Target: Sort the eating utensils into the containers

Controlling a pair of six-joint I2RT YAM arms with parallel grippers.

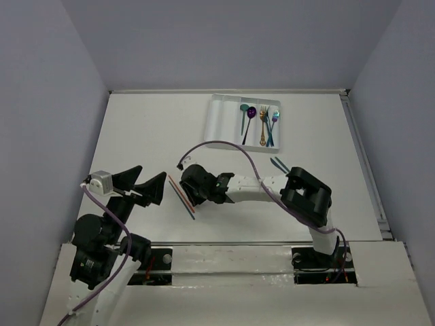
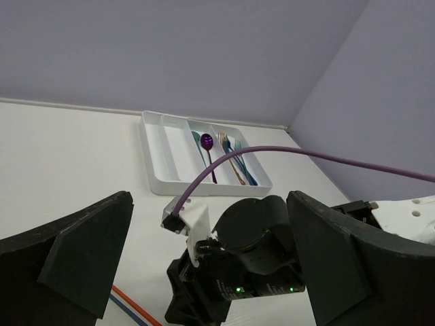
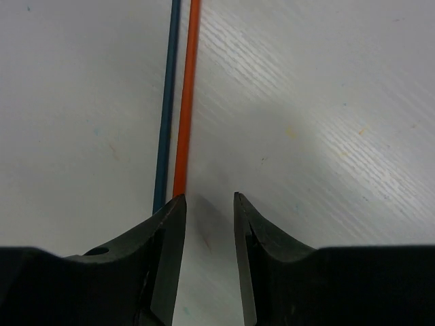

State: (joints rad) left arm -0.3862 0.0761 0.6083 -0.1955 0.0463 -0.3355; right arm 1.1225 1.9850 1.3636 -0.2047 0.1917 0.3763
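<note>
A red-orange chopstick [image 3: 185, 102] and a teal chopstick [image 3: 166, 102] lie side by side on the white table; the pair also shows in the top view [image 1: 182, 197]. My right gripper [image 3: 207, 197] is open, low over the table, its left fingertip over the red-orange stick's near end; nothing is between the jaws. In the top view it [image 1: 190, 195] sits over the pair. The white tray [image 1: 224, 123] at the back holds a teal spoon [image 1: 243, 109], purple spoon [image 1: 252, 111], gold fork [image 1: 263, 121] and blue pieces in its right compartments. My left gripper [image 1: 146, 187] is open and empty, raised at left.
Two more teal chopsticks lie beside the right arm's elbow. A purple cable [image 1: 224, 144] arcs over the right arm. In the left wrist view the right wrist [image 2: 251, 258] fills the space between my left fingers [image 2: 68, 265]; the tray [image 2: 166, 182] is beyond.
</note>
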